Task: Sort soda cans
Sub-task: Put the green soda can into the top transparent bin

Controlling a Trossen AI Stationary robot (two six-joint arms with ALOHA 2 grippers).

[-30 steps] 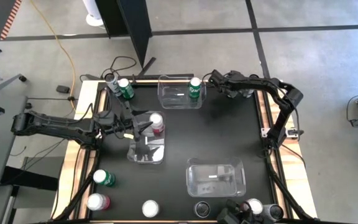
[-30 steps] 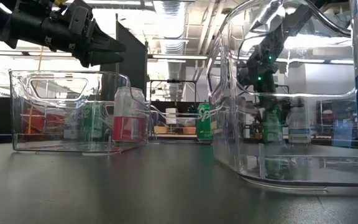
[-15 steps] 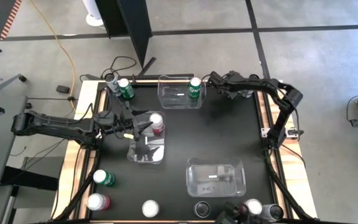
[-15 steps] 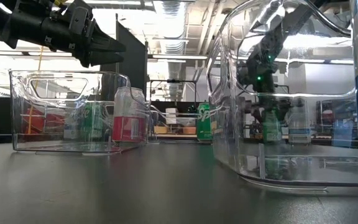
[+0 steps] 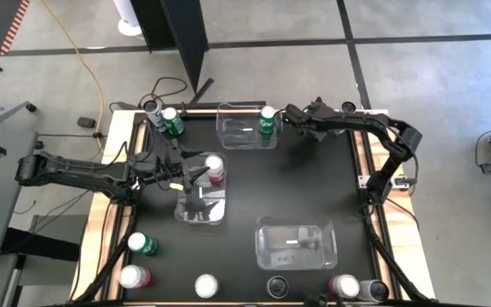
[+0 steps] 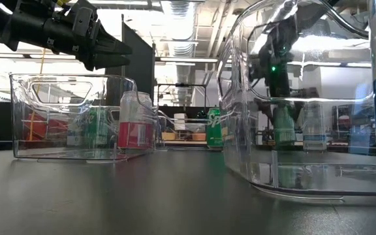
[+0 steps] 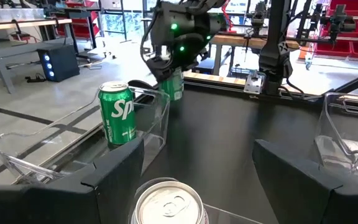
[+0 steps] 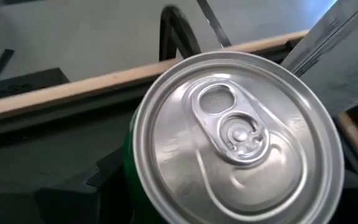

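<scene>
While the left gripper hangs with its jaws spread over a red can standing in a clear bin, the can sits just below and between the two fingers, untouched. The right gripper is at a green can to the right of the far bin; its jaws stand spread on either side of the silver top, which sits between them, but whether they pinch the can I cannot tell. A second green can stands ahead of the left jaws.

Grey concrete floor crossed by dark lines, yellow cable trailing.
</scene>
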